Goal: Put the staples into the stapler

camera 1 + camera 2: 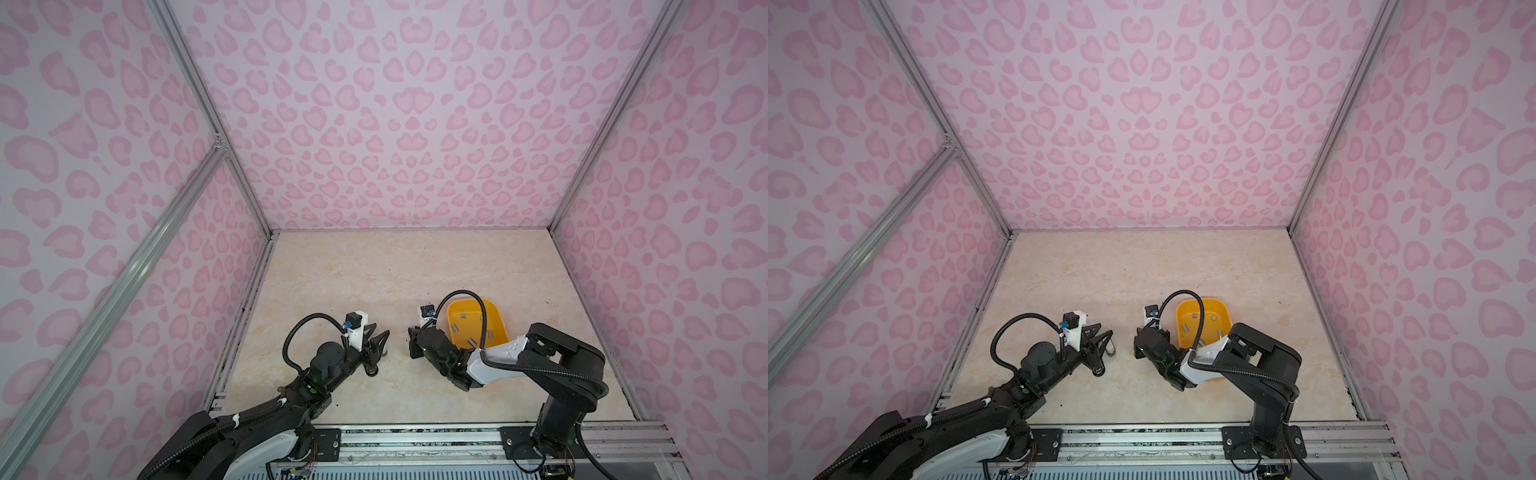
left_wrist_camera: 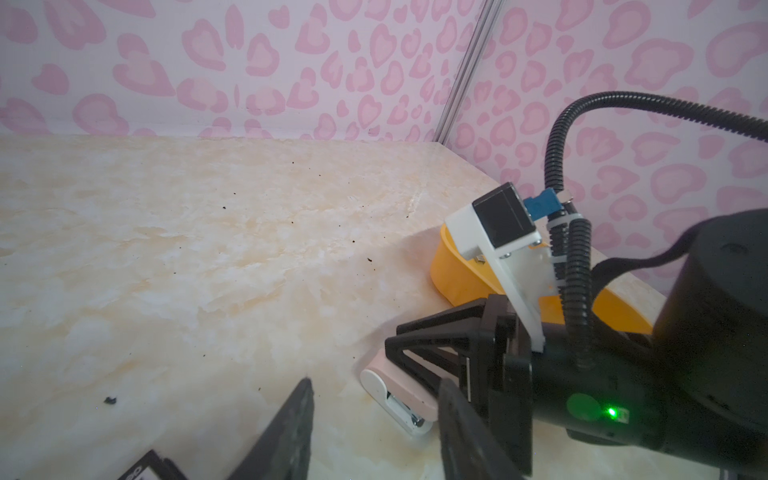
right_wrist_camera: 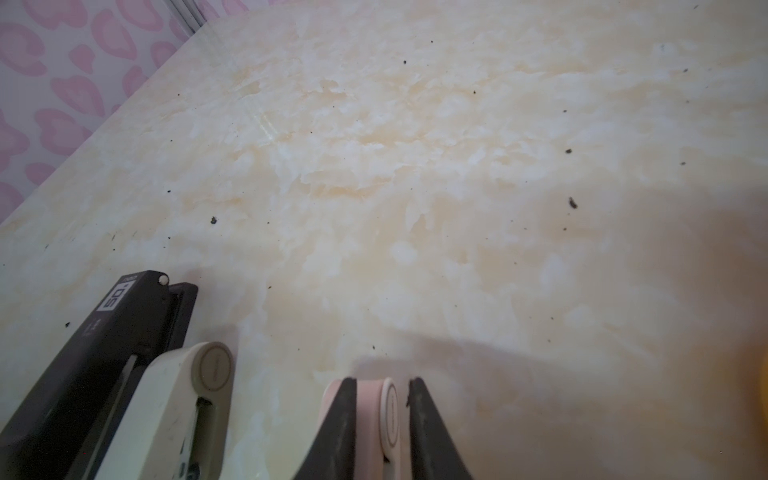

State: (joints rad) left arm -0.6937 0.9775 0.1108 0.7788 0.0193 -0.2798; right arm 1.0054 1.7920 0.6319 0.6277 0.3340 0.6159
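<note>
The marble worktop (image 1: pixel 395 270) carries everything in its near half, and the work looks to be at its first step: securing a stapler before any staples are fetched. The yellow tray (image 1: pixel 465 309) sits toward the right edge, and the right arm's forearm and cable lie across its near side, which I judge will hamper any reach into it until that arm draws clear. The right gripper (image 3: pixel 382 384) reaches toward the middle, its fingers set either side of the pink stapler (image 3: pixel 372 415), which rests on the worktop just off the tray, on the side toward the left edge. One finger is against the pink shell and a thin gap shows at the other, so they are narrowly apart and not yet clamped. The left gripper (image 1: pixel 380 351) hangs close by, fingers apart on nothing. The black stapler (image 3: pixel 104 353) and cream stapler (image 3: pixel 174 407) lie close side by side just past the pink one toward the left edge, near enough to be knocked. The next move probably calls for finishing the pinch, then steadying the stapler while the other arm opens it. The staples (image 1: pixel 455 328), small grey strips, lie loose in the tray. Dark specks (image 3: pixel 572 202) dot the worktop
</note>
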